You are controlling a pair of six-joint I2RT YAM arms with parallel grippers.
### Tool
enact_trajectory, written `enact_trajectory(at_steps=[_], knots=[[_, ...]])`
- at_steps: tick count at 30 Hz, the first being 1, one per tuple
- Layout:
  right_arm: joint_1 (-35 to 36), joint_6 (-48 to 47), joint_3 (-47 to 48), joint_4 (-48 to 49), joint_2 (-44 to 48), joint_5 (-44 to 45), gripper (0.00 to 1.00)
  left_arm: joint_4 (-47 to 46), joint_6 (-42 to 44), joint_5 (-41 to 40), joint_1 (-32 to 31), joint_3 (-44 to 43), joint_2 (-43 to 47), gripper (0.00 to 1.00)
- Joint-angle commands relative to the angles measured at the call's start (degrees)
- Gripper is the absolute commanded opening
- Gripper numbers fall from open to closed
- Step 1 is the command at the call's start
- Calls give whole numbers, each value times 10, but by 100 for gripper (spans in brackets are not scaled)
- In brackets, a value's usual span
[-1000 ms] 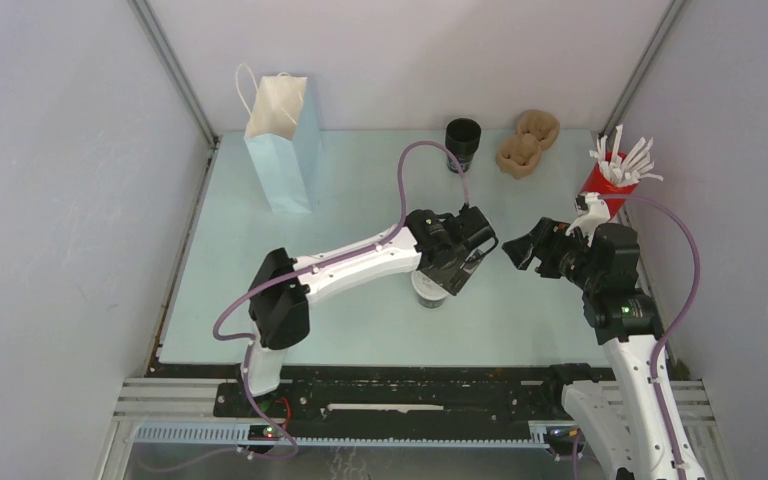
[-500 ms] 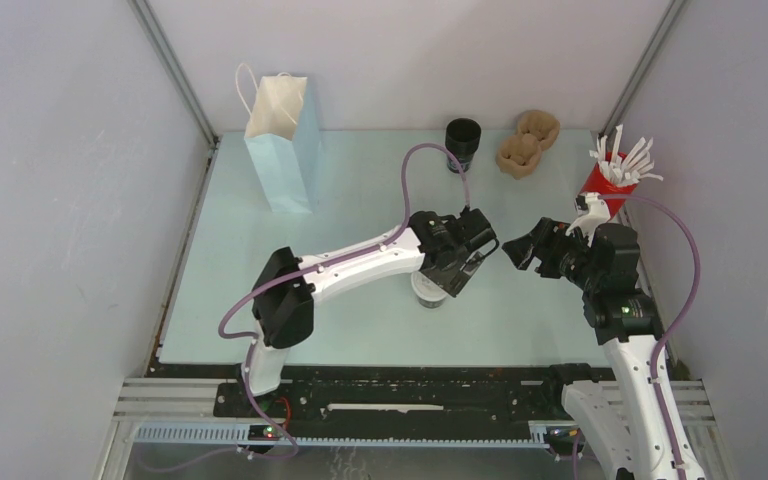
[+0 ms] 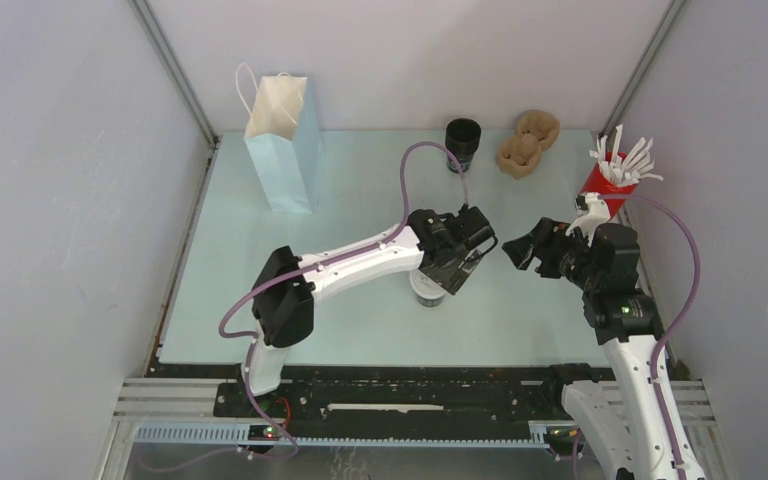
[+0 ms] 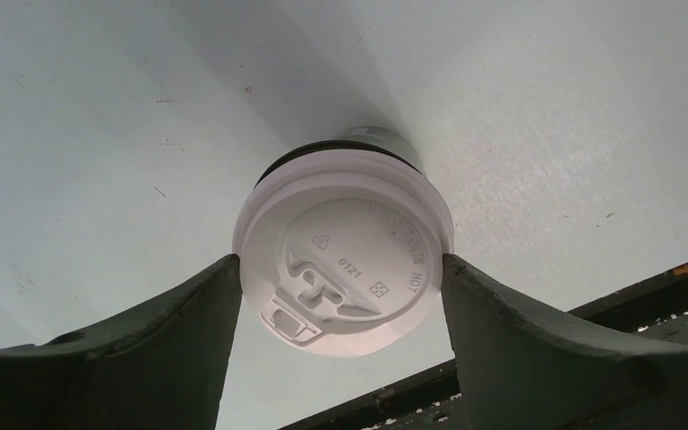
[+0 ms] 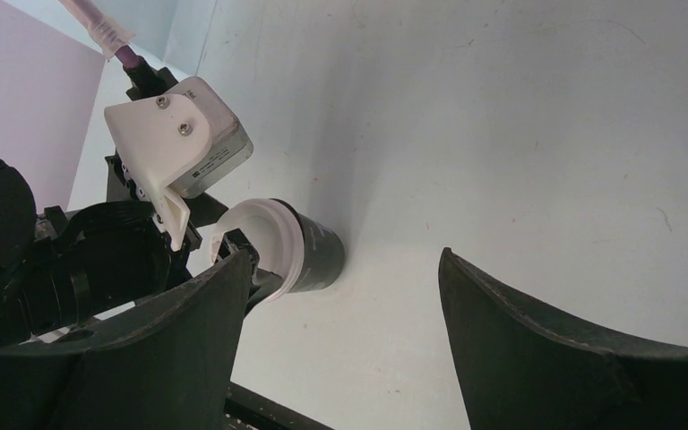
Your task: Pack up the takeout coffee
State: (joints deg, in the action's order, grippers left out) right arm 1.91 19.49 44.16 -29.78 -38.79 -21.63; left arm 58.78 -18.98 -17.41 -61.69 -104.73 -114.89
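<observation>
Hardly anything has shifted over the last second: we see only the left arm's elbow creep a touch toward the middle, while the left gripper [image 4: 340, 262] stays over the takeout coffee [image 3: 427, 295] and the right arm has not budged. The coffee stands upright on the pale green table [image 3: 360, 190], near the front centre and well apart from the bag. In the left wrist view its white domed lid [image 4: 345, 269] sits squarely between the two fingers, whose tips [image 4: 233, 269] meet the rim on either side. The jaws are spread wide, and we cannot tell whether they are pinching the lid or only framing it. We judge this straddling pose is meant to take the cup by its widest, stiffest part, from above. The right gripper [image 5: 339, 260] hangs spread and empty just beside the coffee and faces it, probably to watch or to stand ready. At the back left the light blue paper bag [image 3: 282, 150] stands upright with its mouth up, presumably the destination; its inside is hidden from us. The lidless black cup [image 3: 463, 140] at the back shows only a dark interior. Near it, the brown moulded cup holders [image 3: 525, 145] carry nothing. The red cup [image 3: 605, 182] on the right holds a bunch of white sticks [image 3: 625, 155].
</observation>
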Motion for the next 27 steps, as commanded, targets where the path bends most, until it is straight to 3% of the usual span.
enact_trajectory(at_steps=[1, 15, 21, 24, 27], knots=[[2, -12, -4, 18, 5, -8, 85, -10, 11, -11, 4, -15, 2, 83], [2, -12, -3, 17, 5, -10, 85, -7, 10, -18, 4, -10, 15, 97], [2, -14, -3, 17, 1, -20, 87, -7, -4, -5, 5, -7, 99, 100], [8, -15, -3, 16, -16, -54, 92, -38, -16, 40, 21, 40, 169, 100], [34, -7, -4, 29, -62, -120, 99, -117, -39, 121, 62, 153, 245, 100]])
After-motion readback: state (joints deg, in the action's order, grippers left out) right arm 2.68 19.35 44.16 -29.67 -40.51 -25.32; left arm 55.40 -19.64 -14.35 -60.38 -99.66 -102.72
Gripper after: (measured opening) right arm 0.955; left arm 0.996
